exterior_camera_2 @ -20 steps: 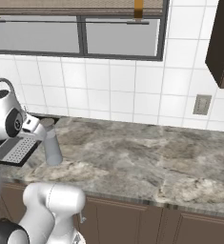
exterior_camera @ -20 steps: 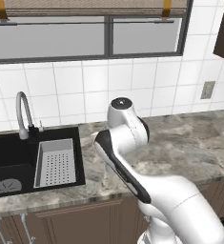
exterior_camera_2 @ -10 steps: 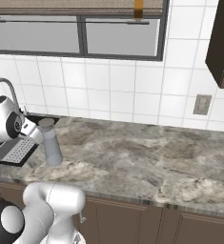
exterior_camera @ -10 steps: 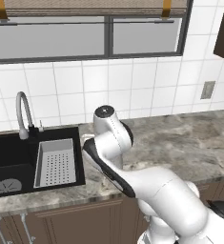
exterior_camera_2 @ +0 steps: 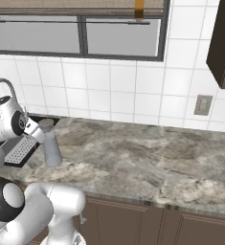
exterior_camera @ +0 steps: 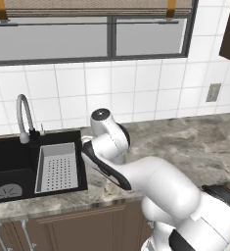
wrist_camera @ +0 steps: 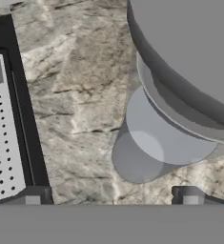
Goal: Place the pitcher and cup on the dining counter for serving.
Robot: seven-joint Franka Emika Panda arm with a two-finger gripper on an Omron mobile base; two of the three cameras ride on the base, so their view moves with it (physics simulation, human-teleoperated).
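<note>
Going L to R: black sink (exterior_camera: 11, 166) w/ its white perforated tray (exterior_camera: 57, 166) sits at 9 o'clock, then the arm's hand, then the pitcher (exterior_camera_2: 51, 143) upright on the sink-side counter (exterior_camera_2: 147, 162), just R of the basin edge. In the hand view the gripper (wrist_camera: 111, 196) hangs over the pitcher, rim looming at 1–2 o'clock, base at 5 o'clock; tips stand wide apart, nothing between them. Step looks like the approach to grasp; next prob. shift toward 2 o'clock to centre, descend, close on the neck.

A home kitchen, apparently: black sink (exterior_camera: 11, 169) with faucet (exterior_camera: 23, 117), marble counter (exterior_camera_2: 147, 162), white tiled wall (exterior_camera_2: 133, 95), window (exterior_camera: 87, 32).
</note>
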